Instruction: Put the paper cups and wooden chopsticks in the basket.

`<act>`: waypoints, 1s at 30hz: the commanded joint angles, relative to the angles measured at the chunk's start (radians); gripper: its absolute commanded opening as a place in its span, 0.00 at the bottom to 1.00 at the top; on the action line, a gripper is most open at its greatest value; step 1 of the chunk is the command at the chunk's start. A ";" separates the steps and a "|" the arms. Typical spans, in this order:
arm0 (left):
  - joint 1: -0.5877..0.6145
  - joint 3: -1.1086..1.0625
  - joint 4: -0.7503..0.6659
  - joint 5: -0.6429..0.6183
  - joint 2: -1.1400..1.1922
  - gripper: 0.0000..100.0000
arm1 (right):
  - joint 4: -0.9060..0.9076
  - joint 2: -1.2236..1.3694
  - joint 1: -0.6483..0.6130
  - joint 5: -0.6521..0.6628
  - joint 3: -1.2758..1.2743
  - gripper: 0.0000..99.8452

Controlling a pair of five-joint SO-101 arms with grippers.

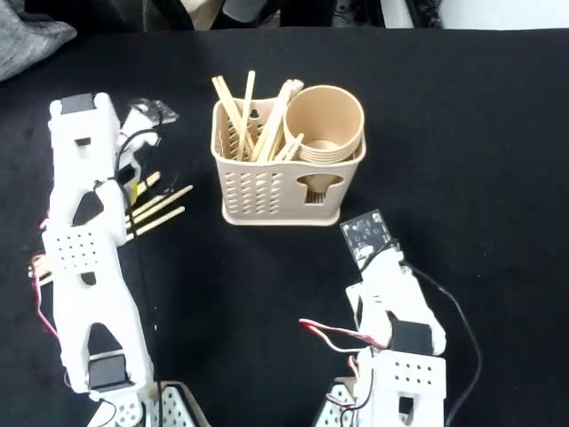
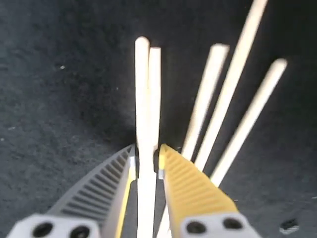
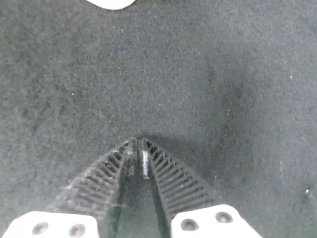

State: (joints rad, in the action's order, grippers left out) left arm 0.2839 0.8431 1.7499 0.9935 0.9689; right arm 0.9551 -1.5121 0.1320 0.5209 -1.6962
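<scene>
A beige basket (image 1: 280, 191) stands at the table's middle back with stacked paper cups (image 1: 324, 124) and several wooden chopsticks (image 1: 258, 120) inside. More chopsticks (image 1: 164, 206) lie on the black cloth to its left, beside the left arm. My left gripper (image 2: 147, 156) is shut on a pair of chopsticks (image 2: 147, 94), with three loose chopsticks (image 2: 233, 99) lying next to them. My right gripper (image 3: 137, 145) hangs shut over bare cloth in front of the basket, nothing between its fingers.
The right arm (image 1: 391, 311) sits near the front edge, just right of centre. A corner of the basket (image 3: 111, 3) shows in the right wrist view. Grey fabric (image 1: 31, 36) lies at the back left corner.
</scene>
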 commanded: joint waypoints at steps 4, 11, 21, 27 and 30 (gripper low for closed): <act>-0.087 -0.119 0.009 -0.153 -0.244 0.03 | 0.002 -0.008 -0.011 -0.003 0.001 0.01; -0.101 -0.151 0.009 -0.279 -0.408 0.03 | 0.002 -0.008 -0.011 -0.003 0.001 0.01; -0.104 -0.153 0.008 -0.411 -0.634 0.03 | 0.002 -0.008 -0.011 -0.003 0.001 0.01; -0.156 -0.194 0.005 -0.569 -0.884 0.03 | 0.002 -0.008 -0.011 -0.003 0.001 0.01; -0.209 -0.328 -0.072 -0.664 -1.076 0.03 | 0.002 -0.008 -0.011 -0.003 0.001 0.01</act>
State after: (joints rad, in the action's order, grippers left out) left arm 0.1427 0.6314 1.7530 0.4473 0.1465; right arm 0.9551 -1.5121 0.1320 0.5209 -1.6962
